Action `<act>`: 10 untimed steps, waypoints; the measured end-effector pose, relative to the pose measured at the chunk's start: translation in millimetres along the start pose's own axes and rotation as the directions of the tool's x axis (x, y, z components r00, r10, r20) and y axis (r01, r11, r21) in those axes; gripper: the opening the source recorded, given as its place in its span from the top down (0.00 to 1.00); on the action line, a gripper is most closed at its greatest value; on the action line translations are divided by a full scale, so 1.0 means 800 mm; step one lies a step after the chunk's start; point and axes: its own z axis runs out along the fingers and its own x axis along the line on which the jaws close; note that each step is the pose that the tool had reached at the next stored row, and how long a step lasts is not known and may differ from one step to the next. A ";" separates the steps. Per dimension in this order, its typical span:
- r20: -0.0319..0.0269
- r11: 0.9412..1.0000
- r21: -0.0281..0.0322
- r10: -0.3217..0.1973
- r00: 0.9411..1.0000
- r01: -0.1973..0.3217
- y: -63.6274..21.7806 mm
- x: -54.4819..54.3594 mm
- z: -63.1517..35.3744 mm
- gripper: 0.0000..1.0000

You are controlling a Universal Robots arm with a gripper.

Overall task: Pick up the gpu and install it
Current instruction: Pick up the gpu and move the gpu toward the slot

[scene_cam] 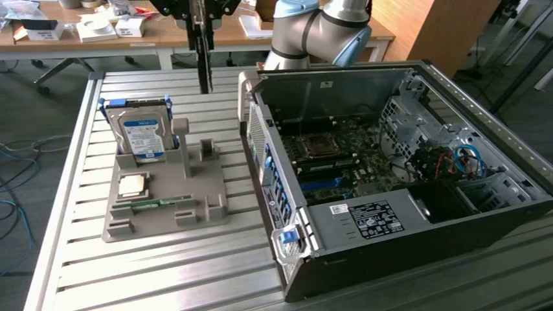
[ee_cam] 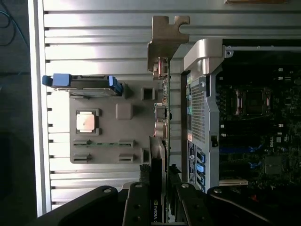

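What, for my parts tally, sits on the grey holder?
An upright hard drive, a flat CPU and a green RAM stick. In the wrist view, the gpu, held in the jaws, covers the grey holder edge nearest the computer case.

**Soft, even indoor light; glare in the wrist view.**
The ribbed silver metal desk (scene_cam: 173,265) reflects pale light, washing out along one edge. The open black computer case (scene_cam: 372,272) is shaded inside. The black claw (ee_cam: 160,188) and the thin dark gpu (ee_cam: 157,155) it grips are near-silhouettes.
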 end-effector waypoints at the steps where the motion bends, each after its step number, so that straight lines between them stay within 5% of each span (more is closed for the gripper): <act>1: 0.000 1.000 0.000 0.000 1.000 0.000 0.000 0.000 -0.003 0.74; 6: 0.000 1.000 0.000 0.000 1.000 0.000 0.000 0.000 -0.006 0.74; 10: -0.001 1.000 0.000 0.000 1.000 0.000 0.001 -0.013 -0.006 0.74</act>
